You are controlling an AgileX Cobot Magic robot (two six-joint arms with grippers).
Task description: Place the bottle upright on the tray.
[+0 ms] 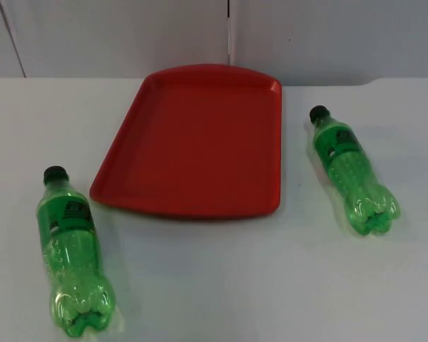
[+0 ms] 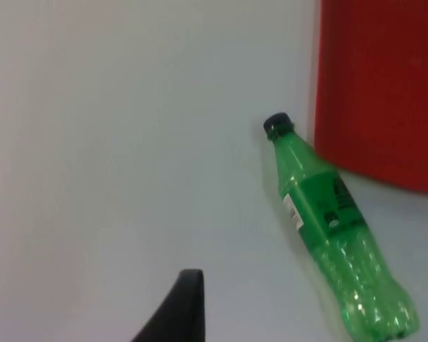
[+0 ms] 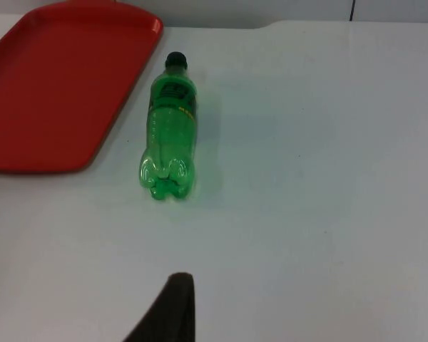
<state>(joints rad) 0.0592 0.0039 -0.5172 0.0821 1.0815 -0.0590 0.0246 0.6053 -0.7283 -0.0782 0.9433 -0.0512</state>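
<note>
Two green bottles lay on their sides on the table (image 1: 221,285), the left bottle (image 1: 73,256) near and left of the red tray (image 1: 200,142), the right bottle (image 1: 353,171) just right of it, neither yet stood upright on it. Each sat within reach of one arm. Whether either gripper was open or closed, I could not tell.

Both bottles are made of clear green plastic, glossy and smooth: the left bottle (image 1: 73,256) and the right bottle (image 1: 352,171) each carry a black cap and a printed dark label. The red tray (image 1: 192,142) appears as smooth plastic with a slight sheen. The white table (image 1: 271,285) is seen matt and even.
</note>
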